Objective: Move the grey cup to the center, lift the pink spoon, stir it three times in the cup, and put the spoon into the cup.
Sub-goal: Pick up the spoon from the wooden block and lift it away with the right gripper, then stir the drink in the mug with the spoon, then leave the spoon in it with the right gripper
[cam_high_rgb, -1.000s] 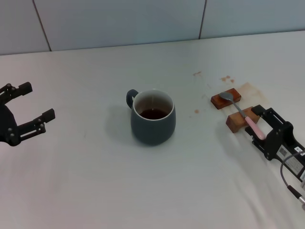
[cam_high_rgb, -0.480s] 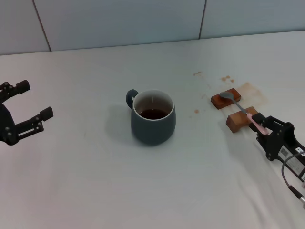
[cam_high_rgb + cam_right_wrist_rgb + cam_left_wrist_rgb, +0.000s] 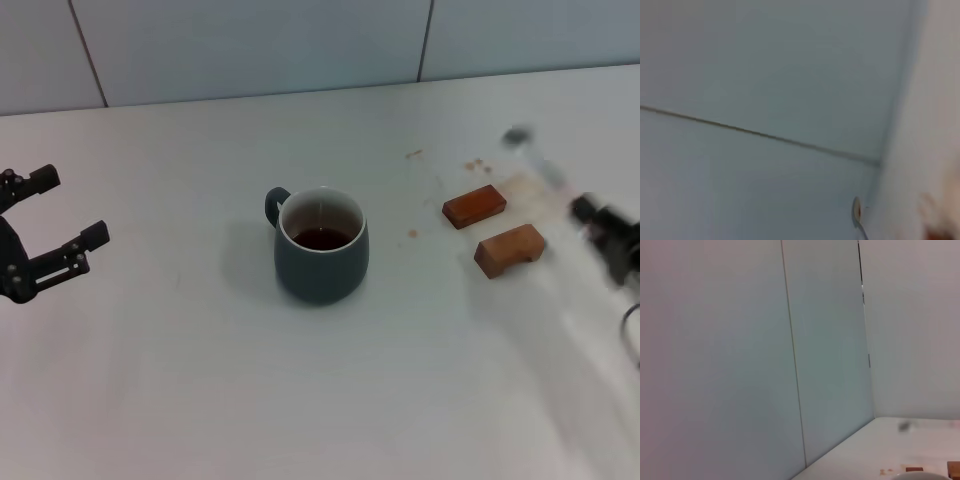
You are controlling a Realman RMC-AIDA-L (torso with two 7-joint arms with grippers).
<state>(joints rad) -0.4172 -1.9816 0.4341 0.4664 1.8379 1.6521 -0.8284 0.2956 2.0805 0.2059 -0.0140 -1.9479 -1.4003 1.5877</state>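
The grey cup [image 3: 321, 246] stands mid-table with dark liquid inside and its handle at the back left. My right gripper [image 3: 592, 212] is a motion blur at the right edge, shut on the pink spoon [image 3: 519, 138], which is raised off the table with its metal bowl up and toward the back. The spoon's bowl also shows in the right wrist view [image 3: 857, 209] and as a grey smear in the left wrist view [image 3: 903, 426]. My left gripper [image 3: 71, 208] is open and empty, parked at the far left.
Two brown wooden blocks [image 3: 474, 205] [image 3: 509, 249] lie to the right of the cup, with brown stains [image 3: 520, 185] on the table around them. A tiled wall runs along the back edge.
My right gripper closed on the spoon's pink handle and lifted it off the two wooden blocks, up and to the right. The left arm barely moved.
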